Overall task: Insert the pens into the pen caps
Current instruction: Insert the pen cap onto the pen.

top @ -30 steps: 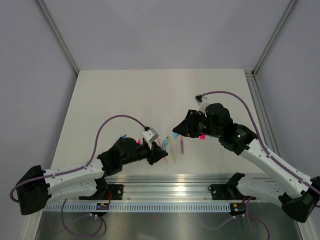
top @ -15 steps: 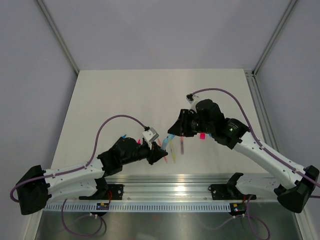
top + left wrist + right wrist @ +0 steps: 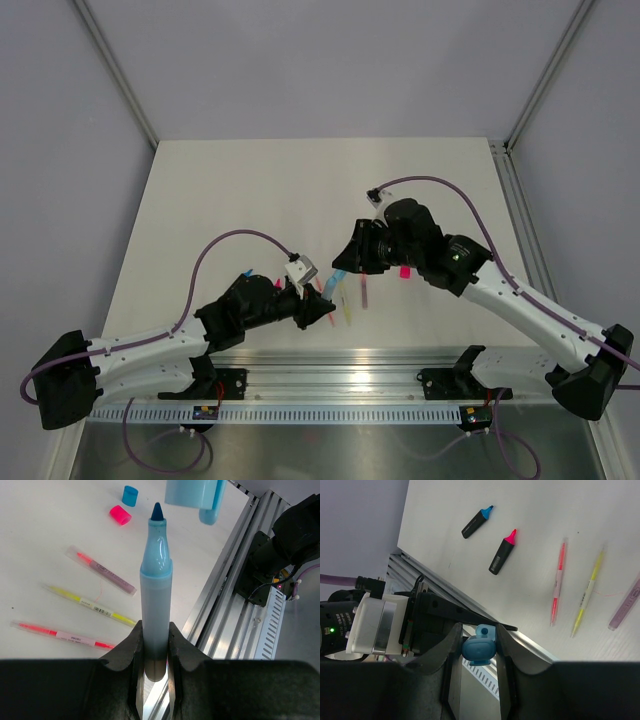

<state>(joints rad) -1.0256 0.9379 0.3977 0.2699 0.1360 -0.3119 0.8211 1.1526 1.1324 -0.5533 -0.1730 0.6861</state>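
1. A pale-blue pen (image 3: 156, 580) stands clamped at its lower barrel in the left pincer (image 3: 155, 632), dark blue tip bare and pointing away from the wrist. It is held in the air near the front edge of the tabletop (image 3: 250, 190).
2. A light blue cap (image 3: 192, 492) hangs just beyond that tip and a little to one side of it. The two are close but not touching, and the tip is not inside the cap.
3. The right pincer (image 3: 478, 630) holds that cap, its jaws closed narrowly on it.
4. Over the last second the right arm has edged in toward the left arm, carrying the cap from a short way off to just beside the pen tip. The left arm has stayed where it was, its grip unchanged.
5. My reading: the approach is over and the fine lining-up has begun. The cap seems to need a small sideways shift before it can be pushed on.
6. Lying flat on the tabletop below are three thin sticks, a purplish stick (image 3: 102, 571), a yellow stick (image 3: 92, 605) and a red-pink stick (image 3: 62, 635).
7. Beyond them sit a loose blue cap (image 3: 130, 495) and a pink cap (image 3: 120, 515), close together.
8. Two black markers lie uncapped further off, a blue-tipped marker (image 3: 476, 521) and a pink-tipped marker (image 3: 501, 551).
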